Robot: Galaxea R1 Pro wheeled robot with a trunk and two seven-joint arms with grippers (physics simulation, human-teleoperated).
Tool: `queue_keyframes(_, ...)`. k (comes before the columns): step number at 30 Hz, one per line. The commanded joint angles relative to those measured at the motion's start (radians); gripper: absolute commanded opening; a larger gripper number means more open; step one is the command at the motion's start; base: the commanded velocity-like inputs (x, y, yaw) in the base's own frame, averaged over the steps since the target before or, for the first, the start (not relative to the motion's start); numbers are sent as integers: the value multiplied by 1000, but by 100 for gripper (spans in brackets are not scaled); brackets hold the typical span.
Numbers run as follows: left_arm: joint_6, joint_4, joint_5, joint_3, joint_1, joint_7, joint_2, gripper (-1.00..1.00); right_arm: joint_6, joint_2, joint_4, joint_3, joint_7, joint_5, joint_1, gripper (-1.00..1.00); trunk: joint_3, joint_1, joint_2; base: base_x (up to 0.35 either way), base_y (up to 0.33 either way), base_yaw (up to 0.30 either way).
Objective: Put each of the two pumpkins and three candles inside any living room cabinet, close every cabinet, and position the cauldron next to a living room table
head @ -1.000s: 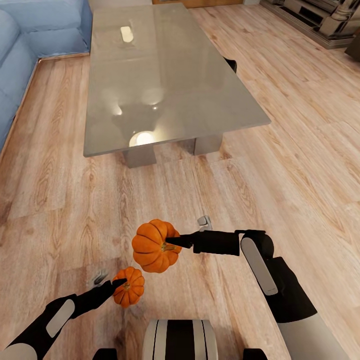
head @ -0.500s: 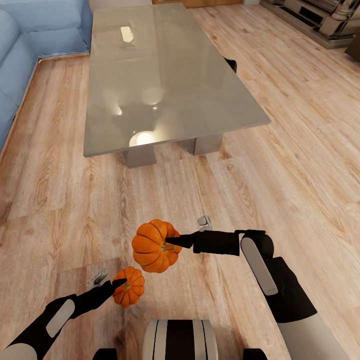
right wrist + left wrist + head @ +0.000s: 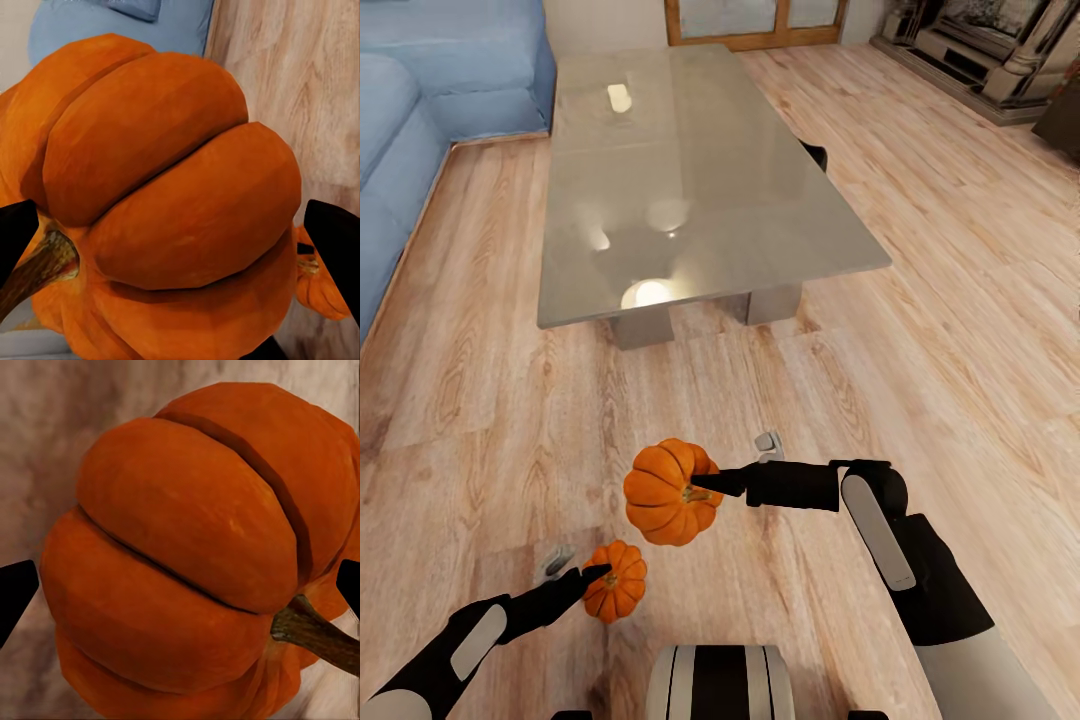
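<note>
My right gripper [image 3: 705, 487] is shut on a ribbed orange pumpkin [image 3: 663, 491], held above the wood floor in front of my trunk. In the right wrist view that pumpkin [image 3: 161, 195] bulges between the dark fingertips [image 3: 337, 240]. Lower and to the left, my left gripper [image 3: 598, 575] is shut on a smaller pumpkin [image 3: 616, 581]; in the left wrist view this pumpkin [image 3: 187, 562] shows its brown stem. The low glass-topped table [image 3: 690, 170] stands ahead of me. A black rounded thing [image 3: 817, 154], mostly hidden, peeks past the table's right edge.
A blue sofa [image 3: 430, 110] runs along the left. At the far right stands a stone fireplace surround [image 3: 990, 50], with a wood-framed door [image 3: 755, 20] at the back. Open wood floor [image 3: 940, 300] lies right of the table and around my arms.
The head view has shifted, so the table sits lower and more of the far wall shows. The left gripper with its pumpkin has dropped slightly. The right gripper's pumpkin stays put.
</note>
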Motion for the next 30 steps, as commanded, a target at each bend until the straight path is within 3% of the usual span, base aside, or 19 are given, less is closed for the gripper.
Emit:
queue_keyframes(1,3,0,6,-5,0,1,1,-100,3,0,0,0,4,3,-1,-100,3,-1,0,0,0,0)
queue_keyframes(16,21,-8,14,-4,0,-2,5,-100,3,0,-1,0,4,3,-1,-100,61,-7,4,0,0,0)
queue_keyframes(20,84,-15,15,2,0,-2,10,-100,3,0,1,0,4,1,-1,-100,77,-9,4,0,0,0)
queue_keyframes(30,205,-50,24,65,0,3,21,-100,3,0,5,-2,4,-2,-1,-100,116,-14,7,0,0,0)
